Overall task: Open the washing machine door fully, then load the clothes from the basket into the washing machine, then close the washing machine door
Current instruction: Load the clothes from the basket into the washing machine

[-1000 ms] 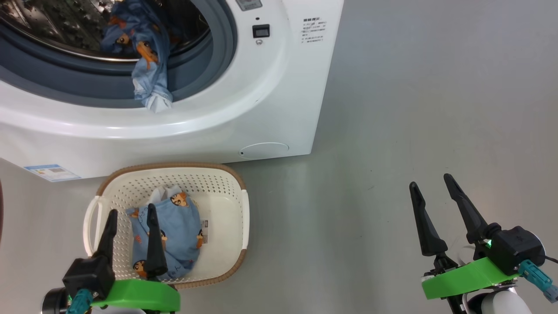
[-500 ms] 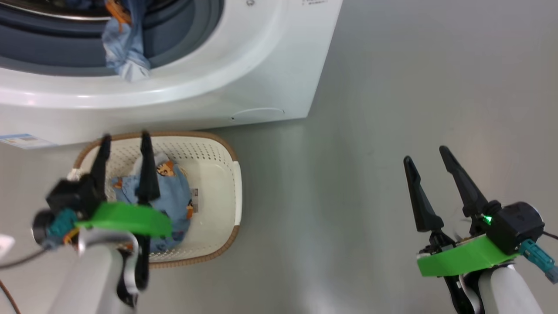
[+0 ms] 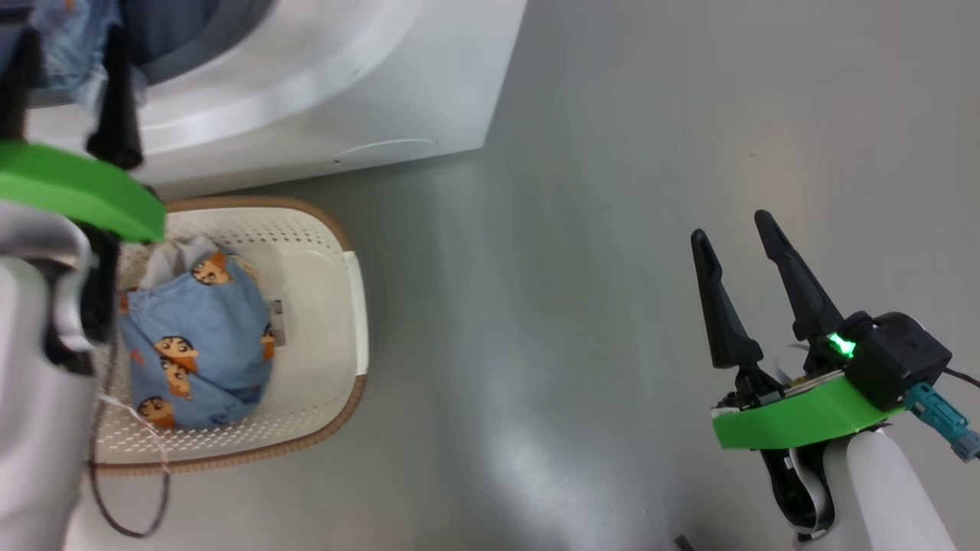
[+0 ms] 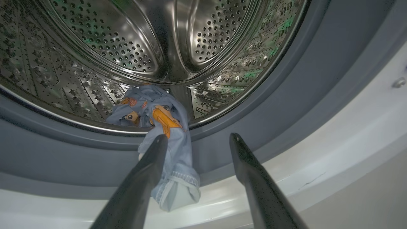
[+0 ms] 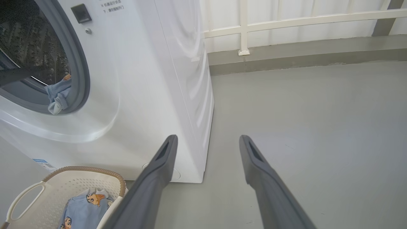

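The white washing machine (image 3: 344, 76) stands open, its door out of view. One light blue cartoon garment (image 4: 173, 178) hangs out of the steel drum (image 4: 133, 41) over the grey-blue seal (image 4: 286, 105). My left gripper (image 4: 197, 137) is open and empty just in front of that hanging cloth, raised at the head view's top left (image 3: 65, 34). A second bundle of clothes (image 3: 195, 344) lies in the cream basket (image 3: 356, 306) on the floor below the machine. My right gripper (image 3: 731, 228) hangs open and empty over bare floor, well right of the basket.
Grey floor spreads to the right of the machine. A white railing (image 5: 286, 22) and a low kerb run along the far side. The round service cap (image 3: 387, 151) sits low on the machine's front. A thin cable (image 3: 130, 490) dangles from my left arm beside the basket.
My left gripper moved from over the basket's clothes to the drum opening, still open and empty. The head camera swung, shifting the whole scene left. The right gripper stays open.
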